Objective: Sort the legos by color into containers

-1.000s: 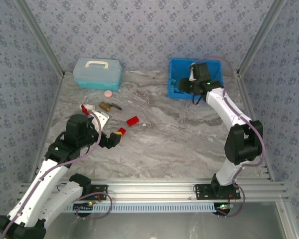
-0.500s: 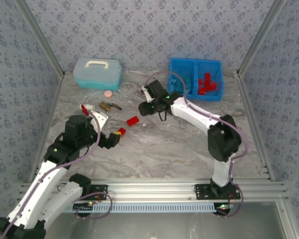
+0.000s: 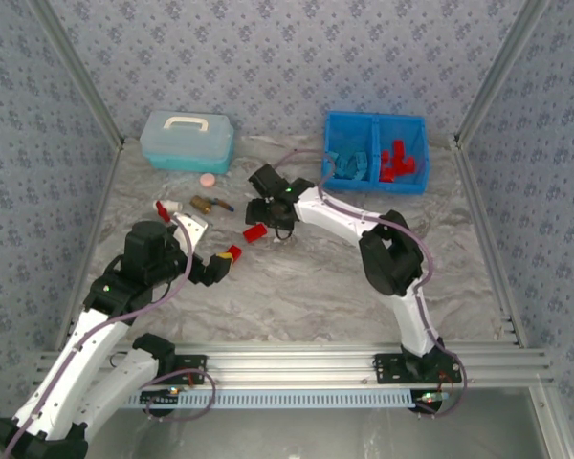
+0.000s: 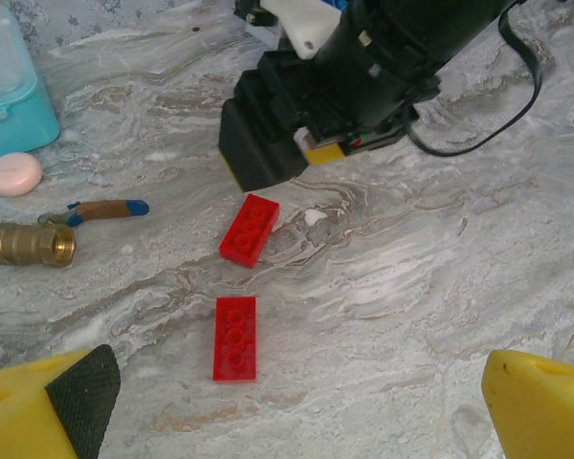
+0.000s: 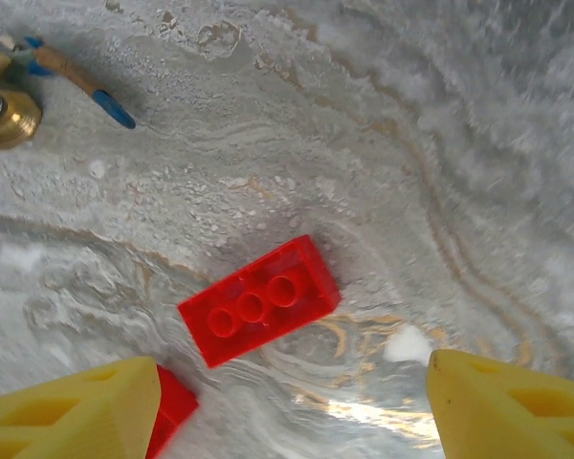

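Note:
Two red legos lie on the marble table (image 3: 316,277). My right gripper (image 3: 264,216) hangs open just above the first lego (image 3: 255,231), which sits flat ahead of its yellow fingers (image 5: 512,406), untouched (image 5: 260,300). The second lego (image 4: 234,338) lies just in front of my open left gripper (image 3: 218,266), its corner peeking past a right fingertip (image 5: 172,406). A white valve with a red handle (image 3: 162,210) lies far left. The blue bin (image 3: 375,122) stands at the back right, with light blue legos (image 3: 349,163) in its left compartment and red ones (image 3: 397,161) in its right.
A pale teal lidded box (image 3: 187,141) stands at the back left, with a pink disc (image 3: 208,179) before it. A brass valve with a blue handle (image 3: 209,203) lies left of the right gripper. A small white piece (image 3: 173,205) sits by the first lego.
The right arm has swung from the blue bin leftward and down to the middle of the table, its fingers spreading wider. The left arm has stayed still.

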Tool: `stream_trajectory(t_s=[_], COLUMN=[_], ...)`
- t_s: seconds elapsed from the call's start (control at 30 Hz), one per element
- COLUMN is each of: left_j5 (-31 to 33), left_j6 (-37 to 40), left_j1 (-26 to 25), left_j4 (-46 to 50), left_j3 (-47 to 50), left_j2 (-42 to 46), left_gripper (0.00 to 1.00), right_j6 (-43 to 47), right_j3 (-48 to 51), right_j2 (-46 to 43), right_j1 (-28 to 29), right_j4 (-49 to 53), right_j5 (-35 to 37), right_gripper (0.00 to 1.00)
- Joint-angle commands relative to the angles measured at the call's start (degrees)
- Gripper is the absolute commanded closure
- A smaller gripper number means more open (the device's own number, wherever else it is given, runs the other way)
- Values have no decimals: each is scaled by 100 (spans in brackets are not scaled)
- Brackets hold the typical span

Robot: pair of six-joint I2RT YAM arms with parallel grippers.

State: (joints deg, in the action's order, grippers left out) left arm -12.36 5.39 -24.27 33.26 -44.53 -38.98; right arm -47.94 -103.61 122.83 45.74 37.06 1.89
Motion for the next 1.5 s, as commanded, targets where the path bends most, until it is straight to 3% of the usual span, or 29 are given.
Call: stream_trajectory(t_s=[0.0,0.07,0.1,0.7,1.27,1.37,1.47], left_j5=[48,34,19,-8,-3,-12,-15], left_j6=[68,68,69,77,72,61,62], left_j1=[11,13,10,10,19,19,19], left_j4=[72,71,66,38,53,45,46], left_j3=[-86,-80,-81,-78,-82,-75,-73], left_j2=[104,102,110,128,129,128,114], left_gripper=[1,1,1,1,1,1,1], right_j6=[-1316,-1702,-1848,-2299,-2017,-1813,-1649], right_j3=[-657,-991,-1124,-2631,-1959,-1779,-1585], right_j2=[431,688,795,2182,1652,1461,1204], right_j1=[248,296,313,392,442,404,365], right_j4=[961,1372,1502,2051,1930,1765,1579], right_j5=[555,730,827,659,966,996,993], right_gripper=[19,12,1,0,55,70,73])
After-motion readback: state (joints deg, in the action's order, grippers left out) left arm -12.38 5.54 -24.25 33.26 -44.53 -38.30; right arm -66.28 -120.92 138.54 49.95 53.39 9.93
